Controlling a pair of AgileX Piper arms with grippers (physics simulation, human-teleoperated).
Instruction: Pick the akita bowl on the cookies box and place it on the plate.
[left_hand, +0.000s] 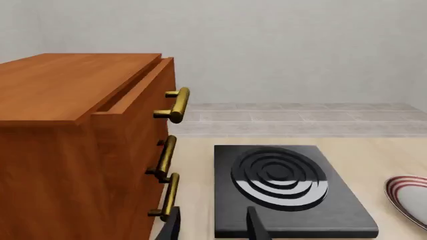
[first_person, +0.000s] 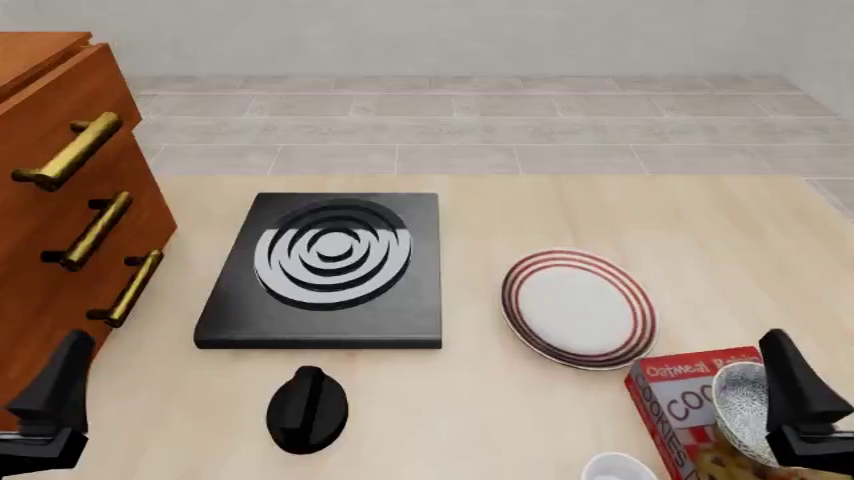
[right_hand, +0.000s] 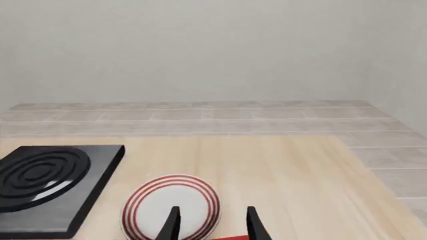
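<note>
The akita bowl (first_person: 742, 402), small, deep and densely speckled black on white, sits on the red cookies box (first_person: 683, 405) at the near right corner of the worktop (first_person: 561, 215). The right tool (first_person: 801, 400) hangs just beside it, its dark fingers apart in the wrist view and holding nothing, probably lined up for a grasp on the rim. The plate (first_person: 578, 308), glossy white with red rings, lies just beyond the box, so the carry looks short. The left tool (first_person: 47, 400) idles near the wooden drawer cabinet (first_person: 54, 150) with brass handles, fingers apart. A matte black stove (first_person: 327, 272) and its knob (first_person: 307, 408) lie well clear.
</note>
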